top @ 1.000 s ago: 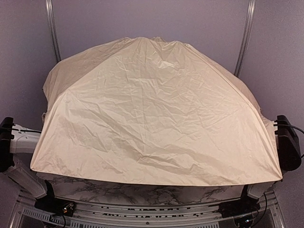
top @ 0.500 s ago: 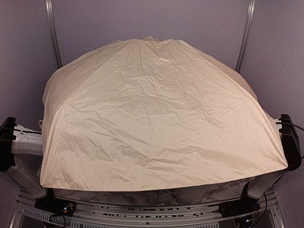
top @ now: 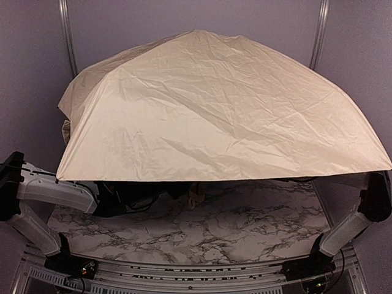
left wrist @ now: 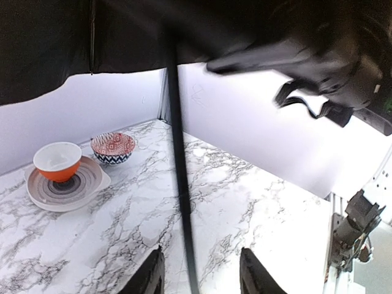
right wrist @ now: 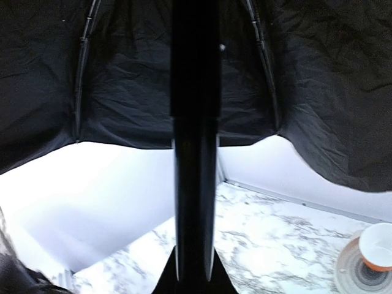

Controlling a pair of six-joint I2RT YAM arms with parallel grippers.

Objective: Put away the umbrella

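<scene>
The umbrella (top: 220, 104) is open, and its cream-beige canopy hangs over most of the table with its front edge lifted. Its underside is black in the right wrist view (right wrist: 306, 92). My right gripper (right wrist: 195, 272) is shut on the thick dark shaft (right wrist: 195, 153), which stands straight up from the jaws. My left gripper (left wrist: 201, 248) is open, with a thin dark rod (left wrist: 177, 153) of the umbrella passing between its fingers without touching them. Both grippers are hidden under the canopy in the top view. A small tan piece (top: 195, 197) hangs below the canopy.
An orange-and-white bowl (left wrist: 58, 162) sits on a grey ringed plate (left wrist: 86, 190), beside a red-and-blue patterned bowl (left wrist: 113, 147). They stand on the marble table (top: 214, 226). The right arm (left wrist: 331, 61) reaches in above. The left arm (top: 55, 193) lies at the table's left.
The canopy has risen and tipped back to the right. Its front edge has lifted off the table, uncovering the marble top and the left arm.
</scene>
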